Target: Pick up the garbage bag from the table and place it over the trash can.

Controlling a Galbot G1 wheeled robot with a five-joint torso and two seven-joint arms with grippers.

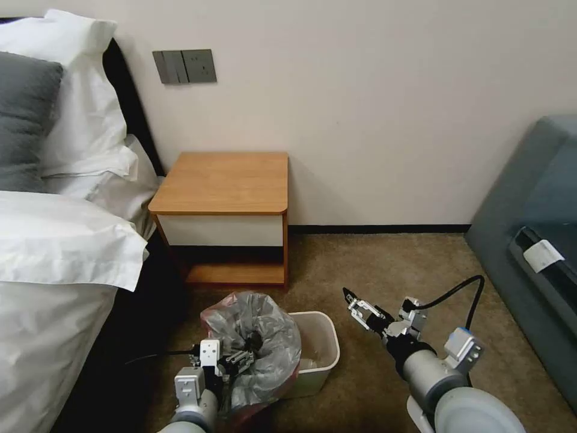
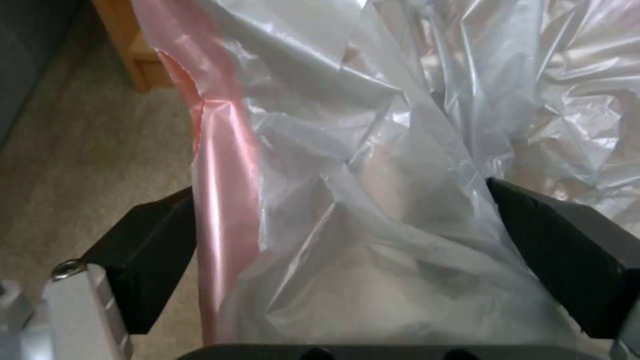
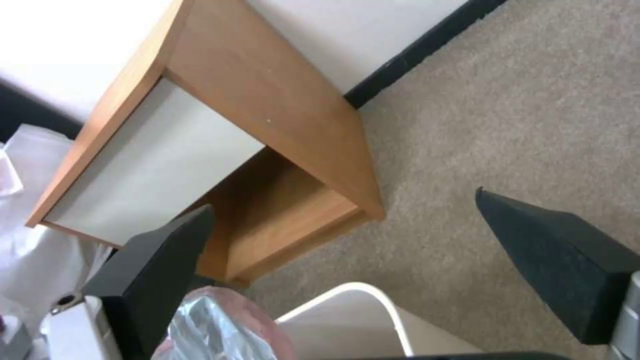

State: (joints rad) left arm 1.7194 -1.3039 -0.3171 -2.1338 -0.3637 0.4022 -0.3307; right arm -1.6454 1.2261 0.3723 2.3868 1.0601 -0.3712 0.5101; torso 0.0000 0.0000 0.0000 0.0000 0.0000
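Now the table (image 1: 223,180) sits bare by the wall; our bag (image 1: 255,337) bunches over the can's (image 1: 321,349) left half w/ the left claw (image 1: 240,359) spread inside it, prob. to widen the mouth. Right claw (image 1: 354,308) hangs spread nearby, ready to help.

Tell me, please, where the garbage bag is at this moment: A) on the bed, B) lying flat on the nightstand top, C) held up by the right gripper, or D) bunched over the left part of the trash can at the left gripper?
D: the garbage bag sits bunched over the left part of the trash can, with the left gripper in its folds.
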